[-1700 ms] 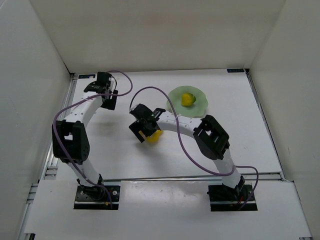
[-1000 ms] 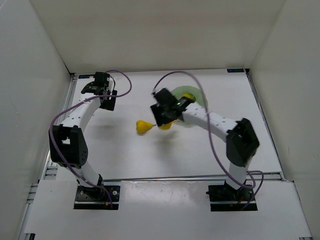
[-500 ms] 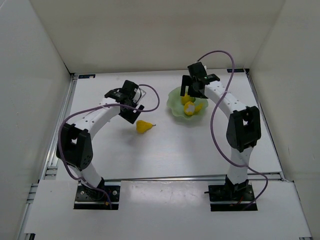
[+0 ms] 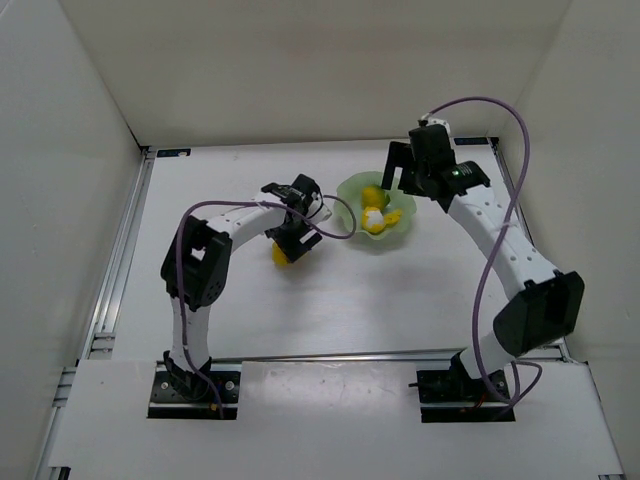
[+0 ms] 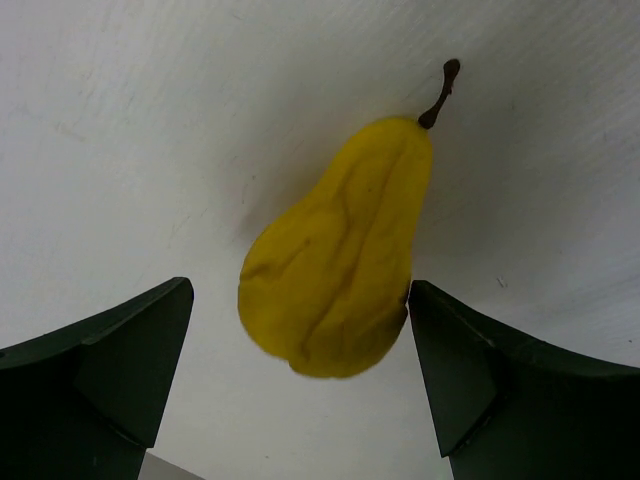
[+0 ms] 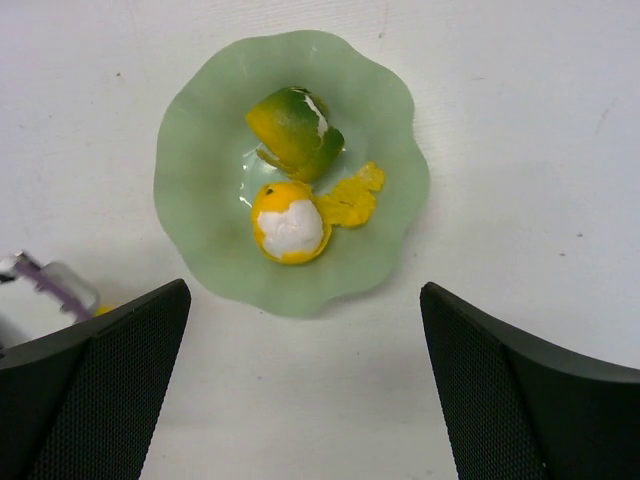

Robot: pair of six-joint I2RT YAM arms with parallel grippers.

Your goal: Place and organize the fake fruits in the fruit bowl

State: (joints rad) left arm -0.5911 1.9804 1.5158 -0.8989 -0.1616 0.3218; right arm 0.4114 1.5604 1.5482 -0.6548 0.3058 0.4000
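1. The yellow pear (image 5: 335,260) is the one fruit outside the bowl. It lies on its side on the bare white tabletop (image 4: 400,300), near mid-width and somewhat toward the far edge. Its brown stem (image 5: 441,92) points away from my left wrist.
2. My left fingers (image 5: 110,370) are spread wide with one on each side of the pear's fat end, and they hold nothing yet. The right-hand finger is just beside the skin, but I cannot tell whether it touches.
3. The fruit bowl (image 6: 200,170), pale green with a wavy rim, sits near the pear on its right, toward the tabletop's far edge.
4. Inside it, the yellow-green fruit (image 6: 293,130) and the yellow-orange fruit (image 6: 288,222) with its white patch lie near the middle, close together. A small yellow scrap (image 6: 350,200) lies beside them.
5. My right fingers (image 6: 100,380) hang above the bowl, wide open and empty.
6. I judge two fruits are placed and the pear's pick-up is in hand.
7. Next I need to close on the pear's broad body without rolling it, then lift it and carry it right over the rim. I should set it in the free part of the bowl, clear of my right arm.
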